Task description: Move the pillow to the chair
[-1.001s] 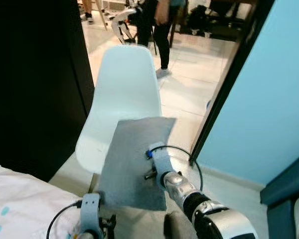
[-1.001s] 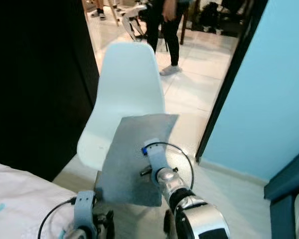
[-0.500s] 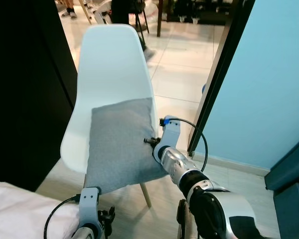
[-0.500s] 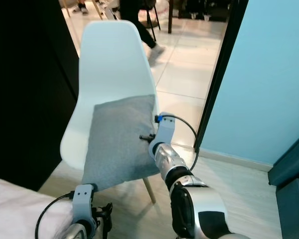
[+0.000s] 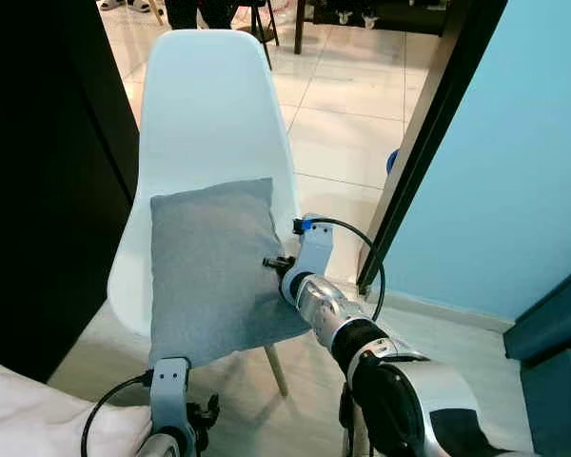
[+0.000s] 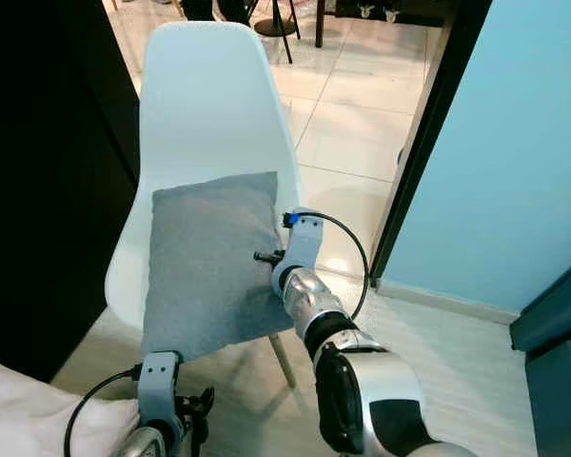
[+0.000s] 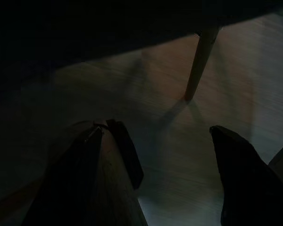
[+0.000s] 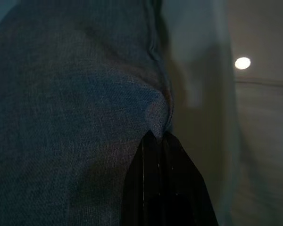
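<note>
The grey pillow leans on the seat of the white plastic chair, against its backrest. My right gripper is shut on the pillow's right edge, pinching the fabric; the right arm reaches in from the lower right. The left arm hangs low below the chair's front edge. In the left wrist view its black fingers stand apart over the wooden floor, beside a chair leg.
A dark panel stands left of the chair. A black door frame and a light blue wall rise on the right. White bedding lies at the lower left. Tiled floor stretches beyond.
The pillow came down from mid-air onto the chair seat and now rests against the backrest, still pinched by my right gripper. The camera moved closer and tilted down.
</note>
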Controlling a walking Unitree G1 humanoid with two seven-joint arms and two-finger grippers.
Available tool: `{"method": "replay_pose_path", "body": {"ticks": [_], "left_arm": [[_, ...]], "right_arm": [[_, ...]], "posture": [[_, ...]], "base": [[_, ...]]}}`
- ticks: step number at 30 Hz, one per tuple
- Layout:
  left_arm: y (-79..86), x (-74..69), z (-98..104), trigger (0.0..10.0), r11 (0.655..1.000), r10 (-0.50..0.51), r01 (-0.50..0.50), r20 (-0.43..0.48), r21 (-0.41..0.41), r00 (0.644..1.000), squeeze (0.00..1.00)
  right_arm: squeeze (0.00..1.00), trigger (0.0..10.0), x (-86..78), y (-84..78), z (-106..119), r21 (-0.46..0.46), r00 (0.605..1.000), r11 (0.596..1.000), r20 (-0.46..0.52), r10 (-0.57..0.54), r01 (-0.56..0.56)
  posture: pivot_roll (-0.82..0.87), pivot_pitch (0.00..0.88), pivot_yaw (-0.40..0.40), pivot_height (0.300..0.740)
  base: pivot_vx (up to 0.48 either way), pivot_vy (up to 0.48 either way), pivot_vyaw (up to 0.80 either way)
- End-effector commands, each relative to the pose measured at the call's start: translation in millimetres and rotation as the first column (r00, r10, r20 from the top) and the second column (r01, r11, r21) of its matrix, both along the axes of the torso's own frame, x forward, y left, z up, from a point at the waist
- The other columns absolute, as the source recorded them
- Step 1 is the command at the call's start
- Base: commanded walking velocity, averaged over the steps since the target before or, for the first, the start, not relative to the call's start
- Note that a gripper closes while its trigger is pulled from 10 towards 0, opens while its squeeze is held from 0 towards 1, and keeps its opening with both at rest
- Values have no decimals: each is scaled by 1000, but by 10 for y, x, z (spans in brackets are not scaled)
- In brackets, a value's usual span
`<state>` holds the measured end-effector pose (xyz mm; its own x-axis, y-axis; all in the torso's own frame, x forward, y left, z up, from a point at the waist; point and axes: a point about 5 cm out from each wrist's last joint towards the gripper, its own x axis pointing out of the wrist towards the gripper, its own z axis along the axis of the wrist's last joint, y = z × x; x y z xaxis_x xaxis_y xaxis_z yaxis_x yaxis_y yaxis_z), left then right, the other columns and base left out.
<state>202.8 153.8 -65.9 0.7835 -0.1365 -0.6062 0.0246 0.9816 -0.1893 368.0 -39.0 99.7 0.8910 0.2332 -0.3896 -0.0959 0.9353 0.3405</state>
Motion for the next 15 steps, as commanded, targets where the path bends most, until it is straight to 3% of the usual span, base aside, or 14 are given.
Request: {"method": "replay_pose_path", "body": {"ticks": [1,3,4,5,6,15], "left_arm": [[-146,-615,-336,10000,998,-19,5,-266,-56,964,0],[-146,-615,-336,10000,998,-19,5,-266,-56,964,0],[-145,-616,-336,10000,998,-21,6,-267,-55,964,0],[-145,-616,-336,10000,998,-21,6,-267,-55,964,0],[-145,-613,-336,10000,998,-22,7,-267,-55,963,0],[-128,-575,-325,10000,999,-17,5,-265,-48,964,0]], "right_arm": [[0,10000,72,109,211,58,997,998,74,-3,-1],[0,10000,72,109,211,58,997,998,74,-3,-1],[580,10000,109,94,281,84,995,996,96,10,-18],[580,10000,109,94,281,84,995,996,96,10,-18],[1000,10000,124,86,308,78,994,996,110,21,-30],[1000,10000,151,-43,299,47,990,999,139,15,-22]], "posture": [[76,163,-72,483],[76,163,-72,483],[75,160,-71,483],[75,160,-71,483],[73,155,-70,483],[66,140,-72,483]], "base": [[0,0,0],[0,0,0],[0,0,0],[0,0,0],[0,0,0],[0,0,0]]}}
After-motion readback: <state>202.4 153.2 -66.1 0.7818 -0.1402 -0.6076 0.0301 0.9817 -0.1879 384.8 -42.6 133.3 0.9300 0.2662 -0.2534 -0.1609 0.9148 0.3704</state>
